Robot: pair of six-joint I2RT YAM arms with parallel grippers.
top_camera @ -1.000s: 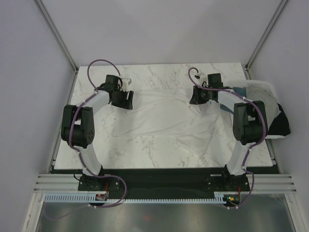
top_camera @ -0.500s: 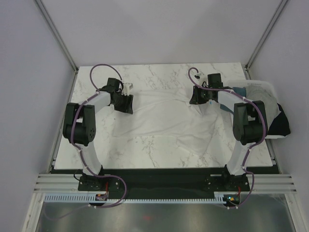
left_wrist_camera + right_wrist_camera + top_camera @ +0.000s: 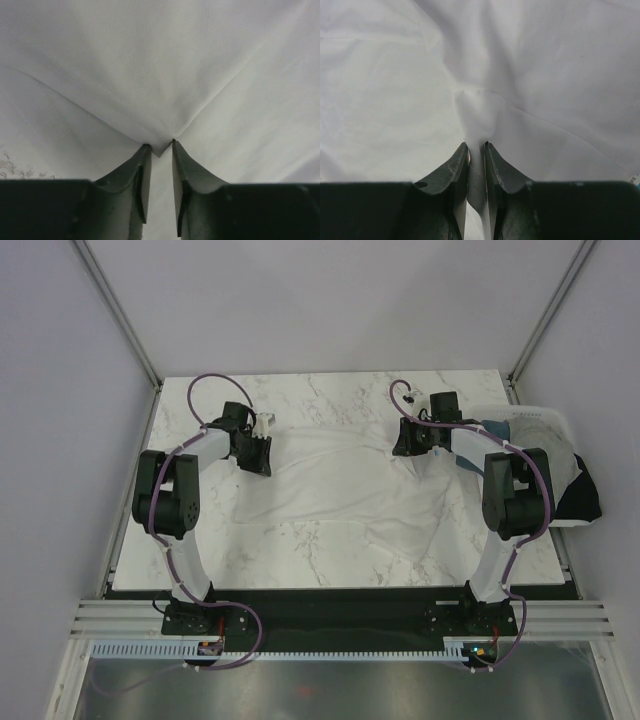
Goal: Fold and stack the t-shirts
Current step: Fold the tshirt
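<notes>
A plain white t-shirt [image 3: 330,480] lies spread and wrinkled across the marble table [image 3: 330,390]. My left gripper [image 3: 258,455] sits at the shirt's far left edge. In the left wrist view the left gripper [image 3: 158,146] has its jaws drawn close, pinching a small peak of the white t-shirt [image 3: 160,75], and creases fan out from that peak. My right gripper [image 3: 408,443] is at the shirt's far right edge. In the right wrist view the right gripper [image 3: 476,145] is shut on a bunched fold of the white t-shirt [image 3: 475,110].
A white plastic bin [image 3: 540,412] stands at the table's right edge, behind the right arm. Teal cloth [image 3: 495,428] and black cloth [image 3: 585,500] hang over its sides. Bare marble shows along the table's front and back.
The left gripper has moved down and slightly toward the front on the shirt's edge, and its jaws have closed onto the cloth. The right gripper has held still with its fold.
</notes>
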